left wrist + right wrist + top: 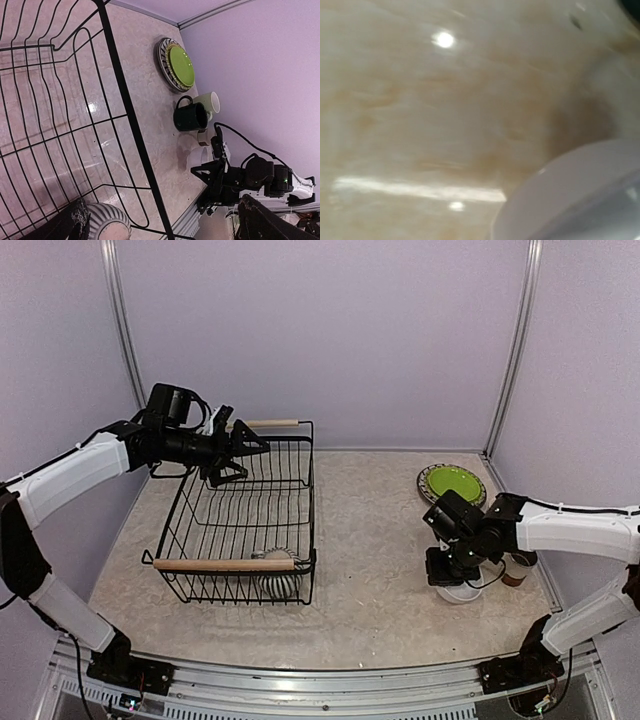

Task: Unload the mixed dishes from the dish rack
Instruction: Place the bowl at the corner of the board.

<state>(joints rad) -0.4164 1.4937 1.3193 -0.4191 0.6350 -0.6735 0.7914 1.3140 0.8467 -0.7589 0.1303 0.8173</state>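
Note:
The dish rack [300,502], black wire with two wooden handles, stands left of centre. A striped mug [278,575] lies in its near right corner, also seen in the left wrist view [107,222]. My left gripper [238,452] hovers open over the rack's far edge, holding nothing. On the table at right are the lime-green plate [453,481] stacked on the striped plate [162,55], the dark teal mug [190,117], the pale green mug [210,102], a small cup [202,137] and the white bowl [462,594]. My right gripper [447,575] is shut on the bowl's near rim [580,200]; its fingers are hidden.
Lilac walls with metal corner posts close the back and sides. The right forearm [570,525] reaches over the mugs by the right wall. A metal rail [320,685] runs along the near table edge. Bare marbled table [370,540] lies between rack and plates.

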